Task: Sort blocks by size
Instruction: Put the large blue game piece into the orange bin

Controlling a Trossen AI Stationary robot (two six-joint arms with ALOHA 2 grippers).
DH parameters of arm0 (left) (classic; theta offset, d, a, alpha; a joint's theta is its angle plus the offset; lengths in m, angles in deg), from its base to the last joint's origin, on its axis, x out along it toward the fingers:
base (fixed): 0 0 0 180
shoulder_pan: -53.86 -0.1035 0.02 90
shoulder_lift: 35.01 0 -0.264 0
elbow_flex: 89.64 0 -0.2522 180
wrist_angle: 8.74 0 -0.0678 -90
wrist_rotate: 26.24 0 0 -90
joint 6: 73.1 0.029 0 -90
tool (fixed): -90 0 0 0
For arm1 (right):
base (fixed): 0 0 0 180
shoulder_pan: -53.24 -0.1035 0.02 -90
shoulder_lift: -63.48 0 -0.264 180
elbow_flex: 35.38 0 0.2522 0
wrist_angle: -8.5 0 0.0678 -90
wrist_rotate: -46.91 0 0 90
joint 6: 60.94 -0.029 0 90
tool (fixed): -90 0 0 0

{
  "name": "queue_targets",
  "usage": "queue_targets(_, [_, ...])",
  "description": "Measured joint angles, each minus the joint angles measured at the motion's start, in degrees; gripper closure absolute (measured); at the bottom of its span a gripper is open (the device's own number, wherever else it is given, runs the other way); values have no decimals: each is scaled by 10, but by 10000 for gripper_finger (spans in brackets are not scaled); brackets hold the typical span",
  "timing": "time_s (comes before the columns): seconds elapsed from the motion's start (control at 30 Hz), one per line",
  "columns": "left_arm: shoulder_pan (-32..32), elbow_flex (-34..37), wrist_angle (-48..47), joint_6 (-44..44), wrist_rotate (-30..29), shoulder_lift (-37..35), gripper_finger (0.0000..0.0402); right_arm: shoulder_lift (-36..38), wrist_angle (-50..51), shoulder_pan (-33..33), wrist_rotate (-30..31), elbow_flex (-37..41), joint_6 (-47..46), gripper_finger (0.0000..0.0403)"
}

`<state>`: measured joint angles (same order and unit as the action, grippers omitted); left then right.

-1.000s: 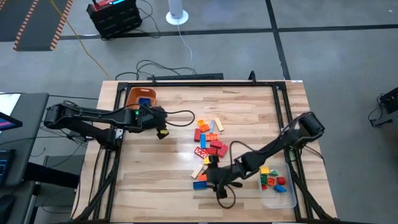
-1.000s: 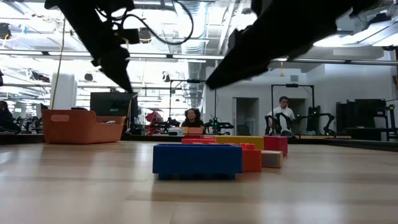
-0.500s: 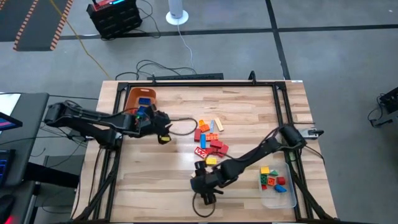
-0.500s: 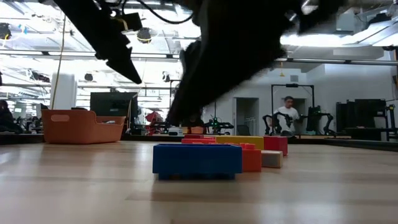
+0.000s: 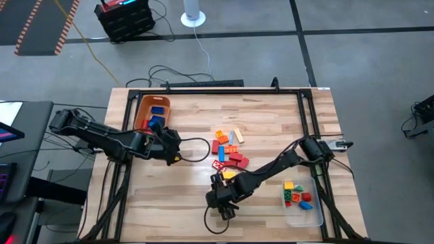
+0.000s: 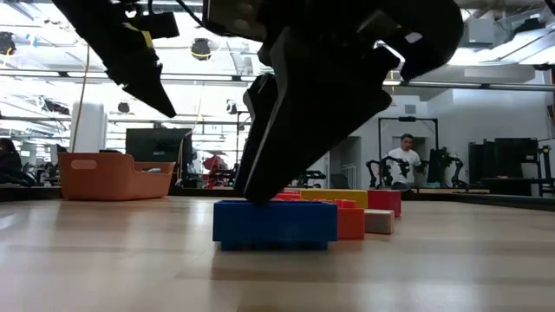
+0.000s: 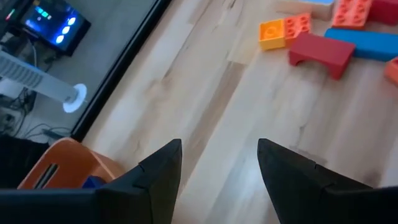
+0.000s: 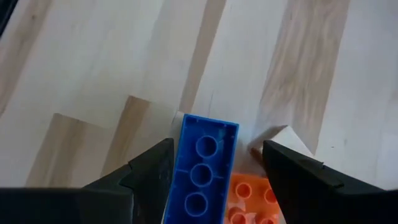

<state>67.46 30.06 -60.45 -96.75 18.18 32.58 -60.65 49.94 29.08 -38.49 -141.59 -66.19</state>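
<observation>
Blocks: one long blue block (image 8: 203,167) lies on the surface directly between the wide-spread, empty fingers of my right hand (image 5: 222,198), its long axis running from my left to my right; an orange one (image 8: 245,198) touches its side. My left hand (image 5: 171,139), part open and empty, waits well apart beside one orange bin (image 5: 150,108)
</observation>
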Motion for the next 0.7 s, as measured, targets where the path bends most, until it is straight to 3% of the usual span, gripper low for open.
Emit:
queue_targets(0.43, [33, 0, -4, -23, -25, 0, 196, -30, 1, -2, 1, -2, 44, 152])
queue_targets(0.7, [35, 0, -3, -25, -24, 0, 196, -30, 23, -2, 12, -3, 42, 234])
